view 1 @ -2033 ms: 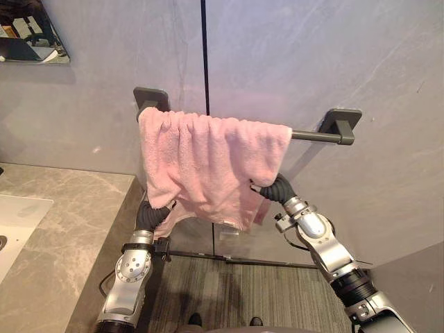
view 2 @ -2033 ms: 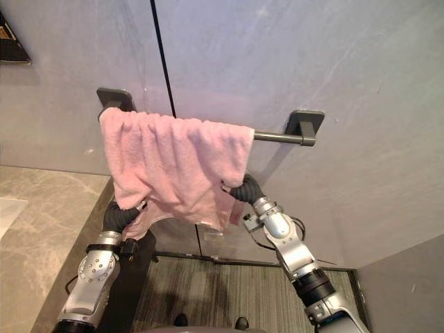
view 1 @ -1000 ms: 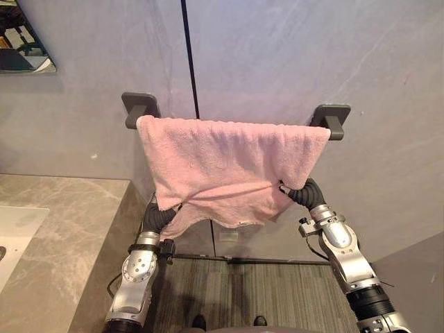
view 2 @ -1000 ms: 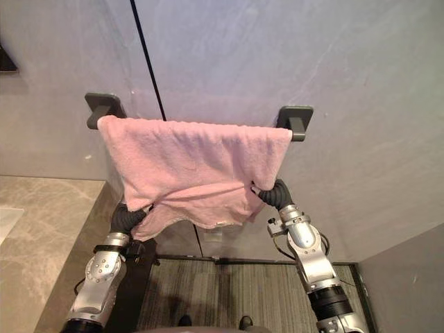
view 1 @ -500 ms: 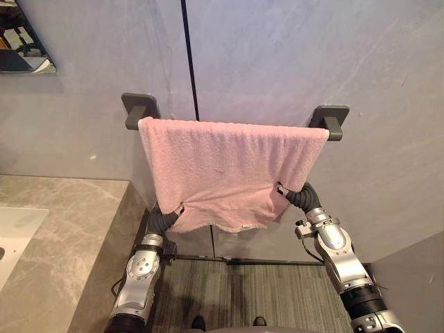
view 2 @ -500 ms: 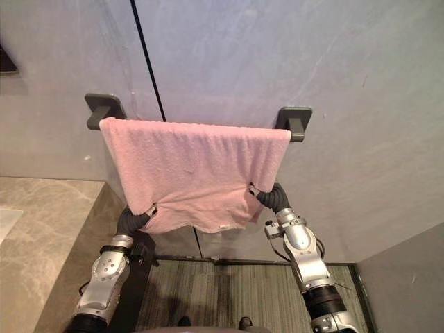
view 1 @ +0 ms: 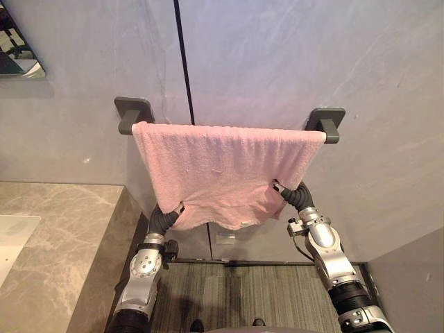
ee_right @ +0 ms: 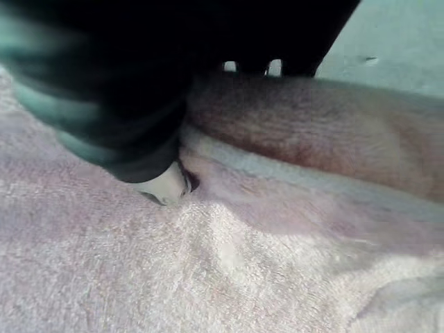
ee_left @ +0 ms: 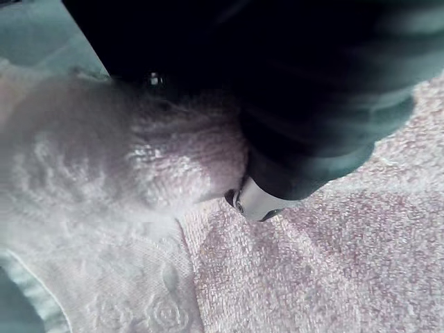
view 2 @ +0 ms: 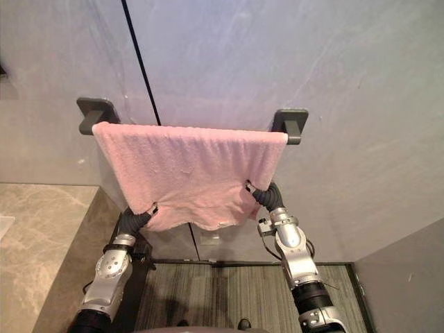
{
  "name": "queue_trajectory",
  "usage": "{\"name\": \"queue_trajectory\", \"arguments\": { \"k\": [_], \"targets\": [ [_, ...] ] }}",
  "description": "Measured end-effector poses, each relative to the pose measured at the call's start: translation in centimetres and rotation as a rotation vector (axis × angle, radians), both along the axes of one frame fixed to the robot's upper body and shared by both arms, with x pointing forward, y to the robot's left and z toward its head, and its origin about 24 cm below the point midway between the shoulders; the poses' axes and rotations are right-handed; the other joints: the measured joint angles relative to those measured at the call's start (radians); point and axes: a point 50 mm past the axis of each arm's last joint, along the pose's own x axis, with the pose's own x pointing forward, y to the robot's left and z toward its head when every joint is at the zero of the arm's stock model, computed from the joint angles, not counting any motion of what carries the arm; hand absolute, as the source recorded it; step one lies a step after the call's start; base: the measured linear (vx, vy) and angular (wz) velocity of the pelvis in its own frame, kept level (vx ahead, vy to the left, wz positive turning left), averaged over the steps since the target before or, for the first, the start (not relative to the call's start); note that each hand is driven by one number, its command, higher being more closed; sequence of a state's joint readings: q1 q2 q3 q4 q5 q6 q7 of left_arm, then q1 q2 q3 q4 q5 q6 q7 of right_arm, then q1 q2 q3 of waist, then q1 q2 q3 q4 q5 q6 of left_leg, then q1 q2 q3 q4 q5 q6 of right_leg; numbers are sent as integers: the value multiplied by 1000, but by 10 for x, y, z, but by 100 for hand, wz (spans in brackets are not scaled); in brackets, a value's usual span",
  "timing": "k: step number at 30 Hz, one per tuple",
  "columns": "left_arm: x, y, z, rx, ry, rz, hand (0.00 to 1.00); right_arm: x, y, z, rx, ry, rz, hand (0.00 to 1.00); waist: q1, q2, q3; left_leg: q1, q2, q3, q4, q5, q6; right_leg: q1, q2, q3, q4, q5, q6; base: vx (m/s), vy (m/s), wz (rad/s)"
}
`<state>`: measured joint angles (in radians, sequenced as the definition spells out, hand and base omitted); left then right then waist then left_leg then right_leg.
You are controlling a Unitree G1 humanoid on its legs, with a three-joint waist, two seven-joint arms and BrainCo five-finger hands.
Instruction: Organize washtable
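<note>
Fingers of my left hand [view 1: 165,218] and right hand [view 1: 297,196] pinch the pink towel [view 1: 225,166] low; outward tension should flatten it along the rail [view 1: 327,125].

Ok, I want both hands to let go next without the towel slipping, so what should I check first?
Drape of pink towel over towel bar: ok.
Top edge spread from bracket to bracket: ok.
Lower hem level: not ok, drawn up at both pinched corners.
Grip of left hand and right hand on the lower corners: ok.
Equal length in front of and behind the bar: cannot tell.
Gap between towel and countertop: ok.
</note>
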<state>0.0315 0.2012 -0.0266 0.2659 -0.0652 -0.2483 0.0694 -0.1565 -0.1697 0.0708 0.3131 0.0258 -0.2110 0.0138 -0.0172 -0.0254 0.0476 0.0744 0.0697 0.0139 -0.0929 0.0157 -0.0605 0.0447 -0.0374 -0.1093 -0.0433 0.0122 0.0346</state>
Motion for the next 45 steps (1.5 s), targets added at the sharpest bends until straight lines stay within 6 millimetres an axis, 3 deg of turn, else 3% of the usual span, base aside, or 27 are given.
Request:
{"name": "queue_trajectory", "arguments": {
  "k": [15,26,30,33,37,39,44,45],
  "targets": [
    [-36,6,-32,-94,146,122,0,-44,-14,-59,98,266,-184,0,-22,1,8,-2,1,7,0,-1,0,3,1,3,-14,8,0,-2,0,0],
    [-53,11,-51,-149,236,188,0,-70,-25,-80,130,358,-280,0,-22,6,10,1,2,15,0,0,0,4,1,7,-14,11,-1,-12,-1,-1],
    [-54,18,-45,-143,208,233,0,-82,-37,-87,139,394,-366,0,-22,10,11,4,2,16,0,0,-1,7,1,7,-14,11,-1,0,0,0],
    [-52,28,-26,-134,121,275,0,-93,-55,-88,137,400,-466,0,-22,12,13,12,2,17,0,-1,-1,15,1,7,-14,10,-1,0,0,0],
    [-55,41,8,-136,-40,366,0,-95,-79,-60,113,274,-593,0,-21,30,22,23,3,32,6,-17,0,24,1,30,-11,8,1,-35,1,-15],
    [-52,44,37,-124,-176,381,0,-92,-94,-29,84,131,-654,0,-23,38,21,24,3,41,6,-24,-1,24,1,34,-11,7,3,-34,4,-8],
    [-54,43,95,-96,-456,364,0,-88,-102,31,72,-153,-672,0,-24,38,21,29,3,43,18,-21,-1,24,1,39,-10,6,3,19,-5,-4],
    [-57,42,113,-90,-540,363,0,-86,-101,56,85,-276,-666,0,-24,38,21,29,2,43,23,-23,-3,24,0,41,-9,6,3,0,0,0]
  ]
}}
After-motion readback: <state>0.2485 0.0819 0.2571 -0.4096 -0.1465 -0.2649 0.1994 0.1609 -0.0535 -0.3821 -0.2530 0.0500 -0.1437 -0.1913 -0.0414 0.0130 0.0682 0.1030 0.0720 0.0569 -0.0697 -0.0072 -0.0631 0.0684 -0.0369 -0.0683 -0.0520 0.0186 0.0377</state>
